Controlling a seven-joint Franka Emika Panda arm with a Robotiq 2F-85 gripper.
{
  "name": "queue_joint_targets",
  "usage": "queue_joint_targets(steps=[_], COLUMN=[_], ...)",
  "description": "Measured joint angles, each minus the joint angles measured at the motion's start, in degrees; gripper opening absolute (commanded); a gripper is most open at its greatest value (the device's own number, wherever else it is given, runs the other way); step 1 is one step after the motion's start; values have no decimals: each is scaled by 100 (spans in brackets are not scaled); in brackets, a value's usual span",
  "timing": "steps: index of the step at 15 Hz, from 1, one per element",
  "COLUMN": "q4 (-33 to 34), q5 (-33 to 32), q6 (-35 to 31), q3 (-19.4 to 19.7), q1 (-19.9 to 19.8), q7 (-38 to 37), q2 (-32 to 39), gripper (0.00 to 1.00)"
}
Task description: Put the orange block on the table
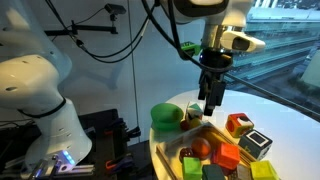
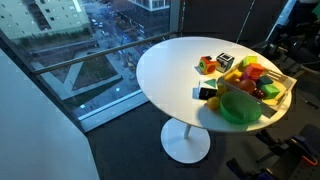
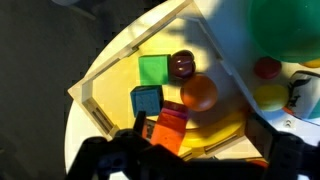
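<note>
Several neighbours crowd the orange block [image 3: 170,125] where it lies inside the wooden tray [image 3: 108,62]. A blue block [image 3: 147,100] sits just beside it, an orange ball [image 3: 198,92] is close on another side, a yellow piece [image 3: 222,128] touches it or nearly so, and a green block [image 3: 153,68] and a dark red ball [image 3: 181,65] lie further in. The gripper [image 1: 210,104] hangs above the tray with its jaws apart and nothing between them, as far as the wrist view shows. The main risk, I judge, is a finger landing on the blue block or the ball rather than in the gaps, which would shove the pieces about. A second risk is closing on the similarly coloured ball by mistake. The block also seems to lie at an angle to the tray walls, so a badly turned wrist could pinch it by its corners and let it twist out on the lift. The tray wall must be cleared on the way out, and a green bowl [image 1: 167,115] stands just beside the tray near the gripper. Beyond the tray, a red cube with a yellow face [image 2: 207,63] and a black-and-white cube [image 2: 225,60] take up the nearest part of the table [image 2: 165,70]. The broad white top past them is bare but ends in a rounded edge with no lip.
</note>
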State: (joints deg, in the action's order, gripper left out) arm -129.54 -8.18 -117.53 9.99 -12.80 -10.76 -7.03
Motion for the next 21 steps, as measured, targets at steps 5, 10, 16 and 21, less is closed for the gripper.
queue_joint_targets(steps=[5, 10, 16, 21], q4=[-95, -98, -100, -119], q5=[-384, -505, -505, -428], q6=[-485, -550, -550, -1125], q3=[178, 287, 290, 414], q1=[-107, -143, -143, -145], q7=[-363, -569, -581, -702], q2=[381, 578, 590, 834], gripper=[100, 100, 100, 100])
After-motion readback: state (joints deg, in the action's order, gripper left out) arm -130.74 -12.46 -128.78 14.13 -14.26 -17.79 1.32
